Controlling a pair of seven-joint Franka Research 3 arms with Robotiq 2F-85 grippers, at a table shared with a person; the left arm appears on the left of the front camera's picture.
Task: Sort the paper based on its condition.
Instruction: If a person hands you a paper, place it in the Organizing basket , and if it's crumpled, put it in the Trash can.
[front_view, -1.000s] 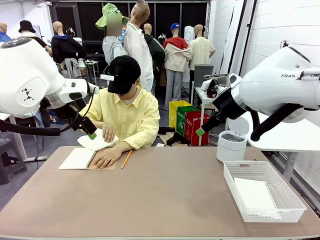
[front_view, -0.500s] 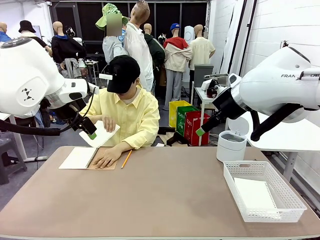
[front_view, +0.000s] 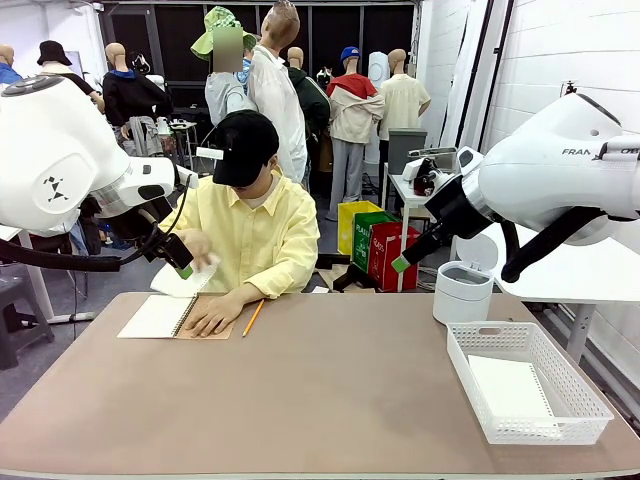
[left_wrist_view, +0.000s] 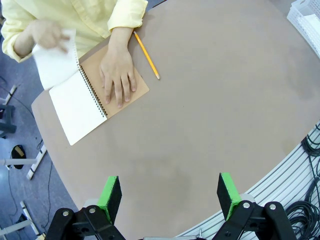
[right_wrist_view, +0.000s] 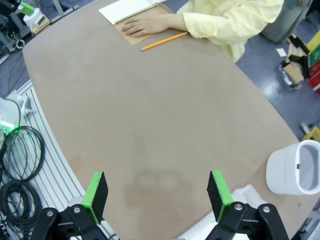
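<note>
The left gripper (left_wrist_view: 169, 196) is hanging high over the brown table (left_wrist_view: 210, 115), with its two green pads wide apart and nothing between them. The right gripper (right_wrist_view: 156, 191) is hanging over its own side the same way, jaws wide and empty. At the far side a person in a yellow shirt is sitting. One hand (left_wrist_view: 47, 34) is holding a sheet of paper (left_wrist_view: 52, 67) up above an open notebook (left_wrist_view: 80, 107). The other hand (left_wrist_view: 117, 75) is pressing flat on the notebook's tan cover. A yellow pencil (left_wrist_view: 146, 48) is lying just beside that hand. Near the table's right edge a white basket (front_view: 520, 432) is sitting with another sheet (front_view: 510, 388) lying flat inside it. A white bin (front_view: 462, 292) is standing behind the basket. Black cables (right_wrist_view: 17, 155) are curling beside the table's near edge. Behind the person, coloured boxes (front_view: 380, 245) are standing on the floor, and a white brick wall (front_view: 560, 50) is running along the right side.
</note>
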